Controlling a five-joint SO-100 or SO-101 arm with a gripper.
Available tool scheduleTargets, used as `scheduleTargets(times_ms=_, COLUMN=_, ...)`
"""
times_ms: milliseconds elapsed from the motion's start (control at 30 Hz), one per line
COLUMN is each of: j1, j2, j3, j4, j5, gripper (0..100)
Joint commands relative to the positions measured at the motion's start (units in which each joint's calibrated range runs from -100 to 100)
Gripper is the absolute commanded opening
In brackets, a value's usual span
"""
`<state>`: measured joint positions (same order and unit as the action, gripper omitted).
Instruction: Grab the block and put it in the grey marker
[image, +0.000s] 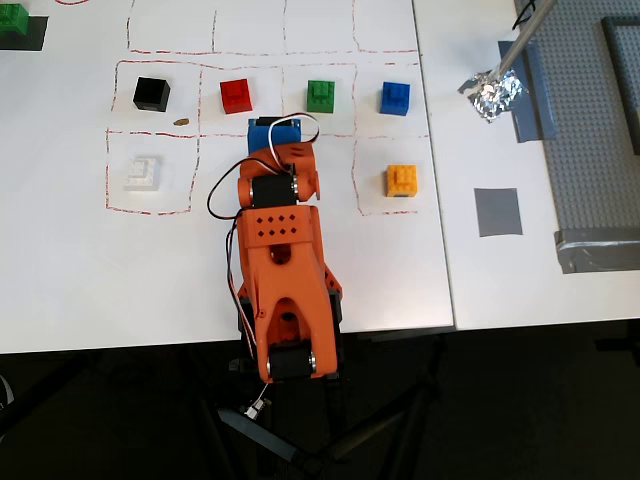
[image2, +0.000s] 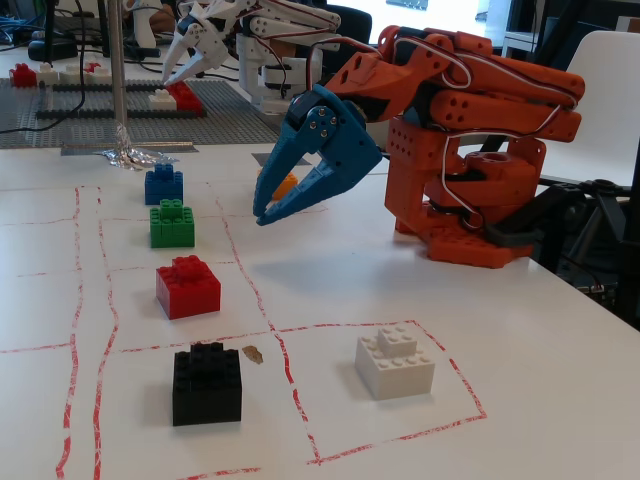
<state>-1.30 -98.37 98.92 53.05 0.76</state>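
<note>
The green block (image: 320, 95) stands in a red-lined square on the white table, between a red brick (image: 236, 96) and a blue brick (image: 395, 98). In the fixed view the green block (image2: 172, 223) is at the left. The grey marker (image: 497, 211) is a flat square to the right of the paper, with nothing on it. My gripper (image: 270, 128) has blue jaws and is at the far end of the orange arm, below and left of the block. In the fixed view the gripper (image2: 262, 217) hangs above the table, its jaws together and empty, to the right of the block.
Black (image: 151, 94), white (image: 139, 172) and orange (image: 402, 181) bricks sit in other squares. Crumpled foil (image: 492, 92) on a pole and a studded grey baseplate (image: 600, 130) are at the right. A second green brick (image: 12, 30) sits on a dark patch at the top left.
</note>
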Motion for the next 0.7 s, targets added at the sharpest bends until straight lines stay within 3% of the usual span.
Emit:
scheduleTargets(times_ms=0, j1=-1.9, j2=-1.2, j3=0.8, j4=-1.5, j5=1.0, gripper=0)
scheduleTargets(times_ms=667, j1=-2.0, j2=1.0, j3=-0.4, j4=-1.5, j5=2.3, gripper=0)
